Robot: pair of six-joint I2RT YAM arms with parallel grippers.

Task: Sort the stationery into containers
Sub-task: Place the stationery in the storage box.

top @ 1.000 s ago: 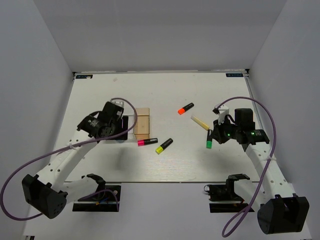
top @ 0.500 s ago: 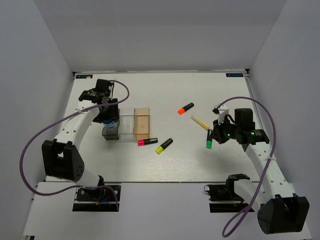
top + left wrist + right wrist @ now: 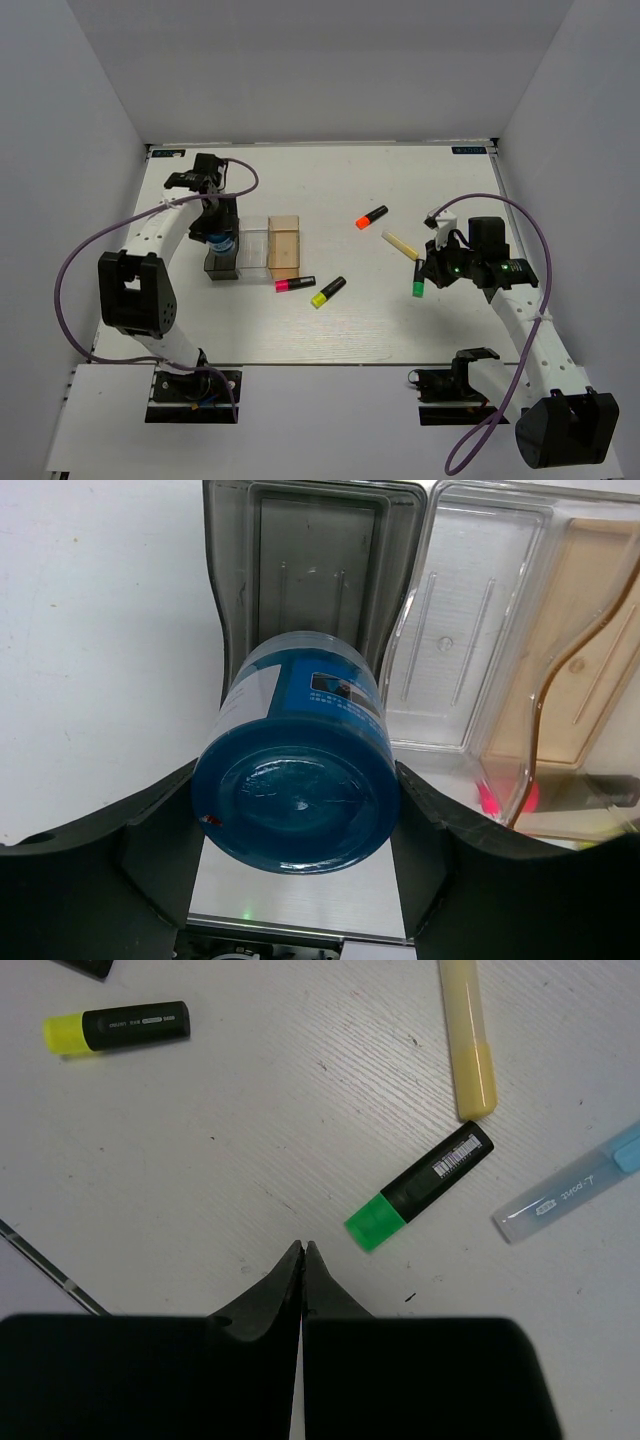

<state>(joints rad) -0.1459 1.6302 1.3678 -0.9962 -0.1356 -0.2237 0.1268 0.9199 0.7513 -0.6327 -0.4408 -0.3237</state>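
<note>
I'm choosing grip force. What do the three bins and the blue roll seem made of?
Grey bin: smoky glossy plastic, moulded ribs. Clear bin: transparent plastic, table shows through. Tan bin: likely tinted plastic, same moulding. Blue roll: glossy, probably plastic; light reflects off it.

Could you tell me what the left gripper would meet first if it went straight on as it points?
The left gripper, shut on the blue roll, points into the dark grey bin; the roll would probably touch that bin's floor first.
</note>
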